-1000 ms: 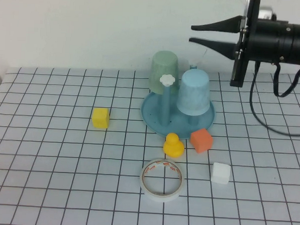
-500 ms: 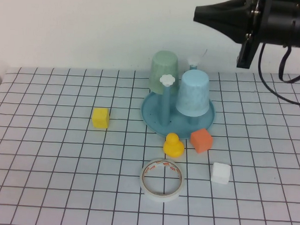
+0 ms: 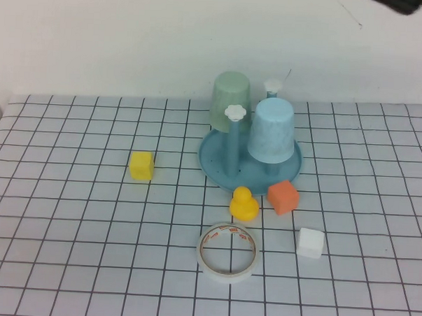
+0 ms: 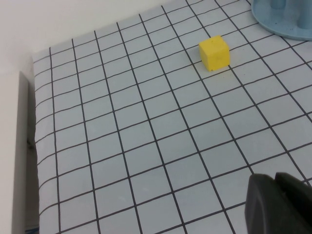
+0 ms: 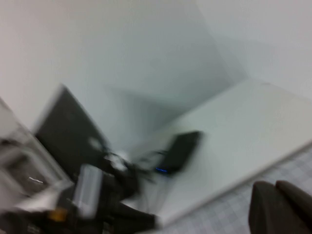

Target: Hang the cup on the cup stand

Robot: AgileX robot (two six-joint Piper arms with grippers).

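I read the cup (image 3: 272,130) as already hung: upside down over a peg of the cup stand (image 3: 218,165), long axis upright, beside the green cup (image 3: 231,100). Right pincer (image 5: 279,207) closed, empty, raised off the desk, aimed away. Left pincer (image 4: 279,204) closed, empty, low over the desk's left side, yellow cube (image 4: 214,52) ahead.

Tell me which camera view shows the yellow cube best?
The left wrist view: the yellow cube lies whole, left of the cup stand. The high view also shows it, but smaller. The right wrist view shows the shut right gripper and a blurred background, no cube.
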